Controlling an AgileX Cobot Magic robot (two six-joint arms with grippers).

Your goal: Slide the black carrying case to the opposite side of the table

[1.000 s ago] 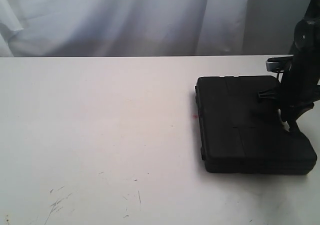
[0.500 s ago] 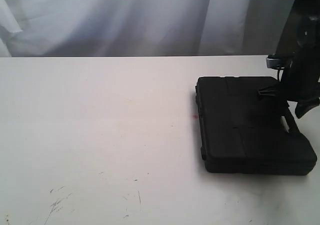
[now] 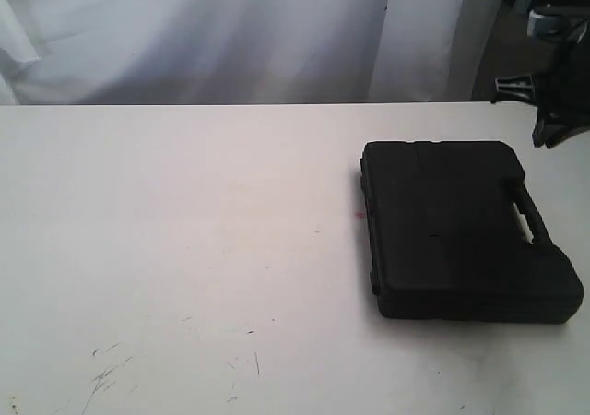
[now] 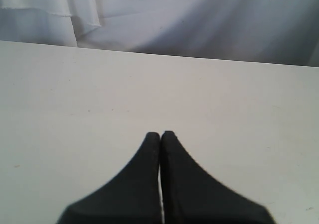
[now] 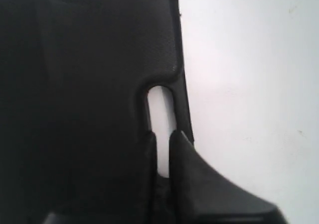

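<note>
The black carrying case (image 3: pixel 452 231) lies flat on the right part of the white table (image 3: pixel 184 231), with its handle (image 3: pixel 527 214) on the right-hand side. My right gripper (image 3: pixel 550 136) hangs in the air above and behind the case's far right corner, touching nothing. In the right wrist view its fingers (image 5: pixel 162 137) stand a narrow gap apart, empty, above the case (image 5: pixel 89 84) and its handle slot (image 5: pixel 160 104). My left gripper (image 4: pixel 160 134) is shut over bare table (image 4: pixel 75 94); the exterior view does not show it.
A small red spot (image 3: pixel 359 215) marks the table just left of the case. Dark scuffs and scratches (image 3: pixel 106 369) sit near the front left. A white curtain (image 3: pixel 230 28) hangs behind the table's far edge.
My right arm has lifted off the case's handle side and moved up and back to the right. The case has stayed in place.
</note>
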